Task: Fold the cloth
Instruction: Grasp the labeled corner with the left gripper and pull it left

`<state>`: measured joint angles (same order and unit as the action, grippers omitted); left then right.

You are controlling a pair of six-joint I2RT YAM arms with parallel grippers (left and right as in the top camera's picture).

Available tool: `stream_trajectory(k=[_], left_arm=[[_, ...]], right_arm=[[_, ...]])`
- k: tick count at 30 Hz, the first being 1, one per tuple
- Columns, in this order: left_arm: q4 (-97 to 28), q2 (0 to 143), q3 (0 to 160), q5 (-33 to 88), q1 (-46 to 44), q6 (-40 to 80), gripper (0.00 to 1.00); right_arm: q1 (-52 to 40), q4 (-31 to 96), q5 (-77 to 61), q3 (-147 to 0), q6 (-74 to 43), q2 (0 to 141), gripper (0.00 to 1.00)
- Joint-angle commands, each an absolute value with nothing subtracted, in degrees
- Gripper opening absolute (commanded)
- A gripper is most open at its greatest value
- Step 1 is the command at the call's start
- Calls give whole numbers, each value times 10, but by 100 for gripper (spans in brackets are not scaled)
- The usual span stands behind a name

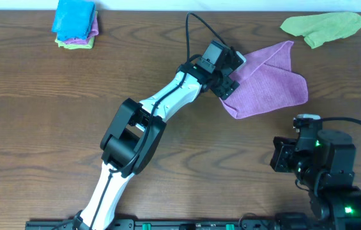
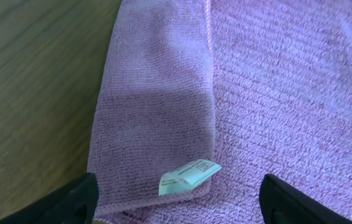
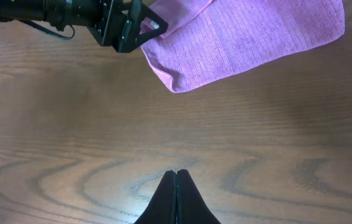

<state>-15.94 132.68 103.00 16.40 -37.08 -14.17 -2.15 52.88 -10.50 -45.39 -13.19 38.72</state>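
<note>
Closest to the lens, the right pincer (image 3: 176, 180) has its two dark fingers pressed flat together, clenched on nothing, above bare wood of the counter (image 1: 39, 128). Ahead of it, well apart, lies the purple cloth (image 1: 273, 83), right of the counter's middle and toward the far side. One part of the cloth is turned over onto the rest, so a doubled flap runs along its left side. A small white-and-green label (image 2: 188, 176) sits at the flap's near corner. The left pincer (image 2: 177, 190) hangs over that corner, released. Its fingers (image 2: 70, 202) stand wide apart, one by the flap's outer edge and the other over the single layer, with the label between them. Whether the tips touch the fabric cannot be told.

The left arm (image 1: 161, 105) slants from the near edge up to the cloth's left side and covers that border from above. The right arm (image 1: 324, 169) sits at the near right corner, apart from the cloth. A crumpled green cloth (image 1: 324, 27) lies by the far edge, near the purple one's upper tip but not touching it. A stack of folded cloths (image 1: 75, 24), blue on top, sits at the far left, well apart. Bare wood spreads left of the left arm, and a strip of it runs between the cloth's near edge and the right arm.
</note>
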Motion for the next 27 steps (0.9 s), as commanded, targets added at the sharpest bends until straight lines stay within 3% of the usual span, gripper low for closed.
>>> stream_trajectory(k=[1,10,13,17,20,24,27], left_arm=[[-154,1340,1037,177,-373,-146,79],[-126,1365,1037,183,-372,-117,75],[-117,1375,1037,192,-371,-111,69],[-101,1376,1037,191,-370,-99,53],[-90,1376,1037,191,-367,-79,33],[-83,1376,1037,191,-360,-70,22],[-83,1376,1037,191,-354,-64,8]], right_arm=[[-20,529,-103,-469,-126,385,2],[-20,528,-92,-469,-126,385,2],[-20,528,-92,-469,-126,385,1],[-20,529,-92,-469,-126,385,1],[-20,529,-93,-469,-126,385,2],[-21,529,-92,-469,-126,385,1],[-20,529,-92,-469,-126,385,1]])
